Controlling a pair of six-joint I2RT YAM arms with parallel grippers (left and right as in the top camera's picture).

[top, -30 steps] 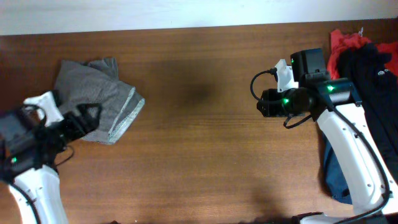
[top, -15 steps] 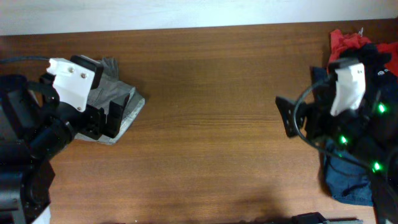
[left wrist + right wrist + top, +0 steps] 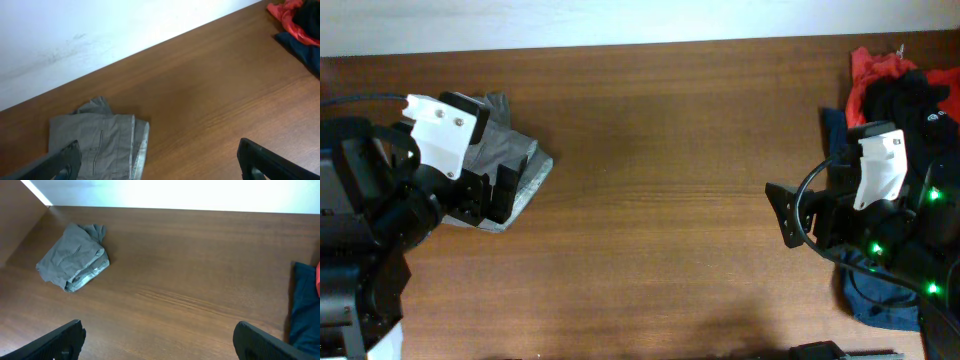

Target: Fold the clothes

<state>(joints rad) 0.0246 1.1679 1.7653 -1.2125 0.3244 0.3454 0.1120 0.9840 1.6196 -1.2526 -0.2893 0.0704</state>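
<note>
The shorts (image 3: 510,150) lie in a folded grey bundle on the left far part of the table (image 3: 660,200), close to the back edge and well apart from the other clothes. From overhead the left arm covers much of them, so their length is hard to read there. In the right wrist view the shorts (image 3: 75,257) sit on a slant across the wood grain, with a loose flap at the end nearest the wall and the paler band running along the side that faces the table's middle. The left wrist view shows the same pale edge on the shorts (image 3: 100,142), with a stitched seam running beside it. The left gripper (image 3: 492,192) hangs above the bundle, raised off it, its fingers spread wide with nothing between them (image 3: 162,162). The right gripper (image 3: 790,215) is up over the right side, likewise released and empty (image 3: 160,342). The table is dark brown wood with a plain grain. At its far right corner a red garment (image 3: 870,70) and a black garment (image 3: 920,100) are heaped together, with a navy cloth (image 3: 865,290) beside and beneath them. Behind the table stands a white wall (image 3: 100,25), a little scuffed
</note>
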